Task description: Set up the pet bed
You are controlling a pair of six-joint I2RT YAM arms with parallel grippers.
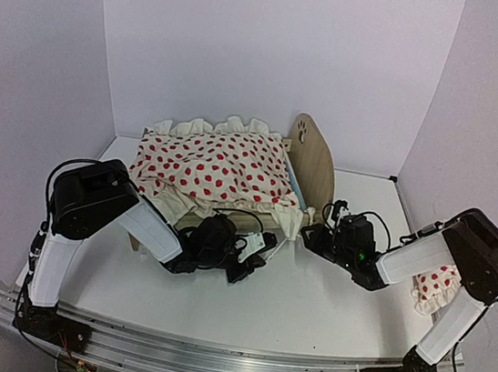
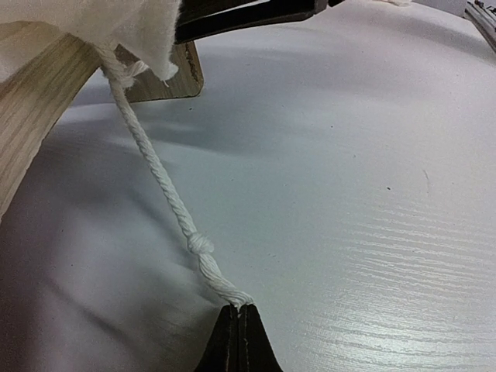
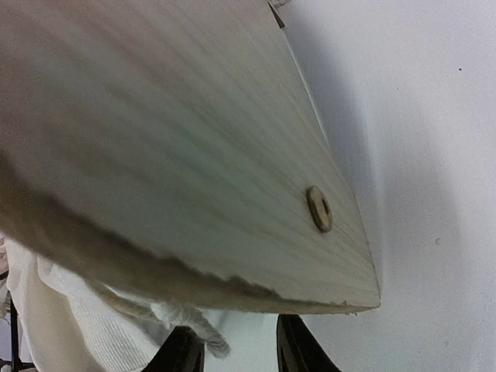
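— What is the left gripper point(image 2: 239, 310) doing?
— Its jaws are pressed together on the end of a white cord point(image 2: 159, 178), low over the table point(image 2: 372, 232). The cord runs straight from the tips, past a knot point(image 2: 200, 246), up to the cream edge of the duvet point(image 2: 93, 23).
— And around that?
— Pale wood of the bed point(image 2: 31, 116) is on the left of the wrist view. One wooden foot point(image 2: 174, 77) stands on the table beyond it.
— And the right gripper point(image 3: 239, 332)?
— Its jaws stand apart with bare table showing between them, and nothing is clamped. It sits just below the near edge of the headboard point(image 3: 194, 155); whether it touches the wood I cannot tell. A frayed cord end and white cloth hang just beside one finger.
— Anything on that wood?
— A round plug point(image 3: 318, 208) near the lower corner.
— Where is the bed itself?
— In the far middle of the table, with its long side toward the arms. The headboard is upright at the right end, with a paw cutout point(image 1: 305, 139) near its top. The red-dotted duvet is spread over the bed, its ruffles hanging over the near side. The left gripper is at that near side, close to the right end. The right gripper is just right of it.
— Anything further out?
— A small dotted pillow point(image 1: 435, 286) lies near the right edge, partly hidden behind the right arm.
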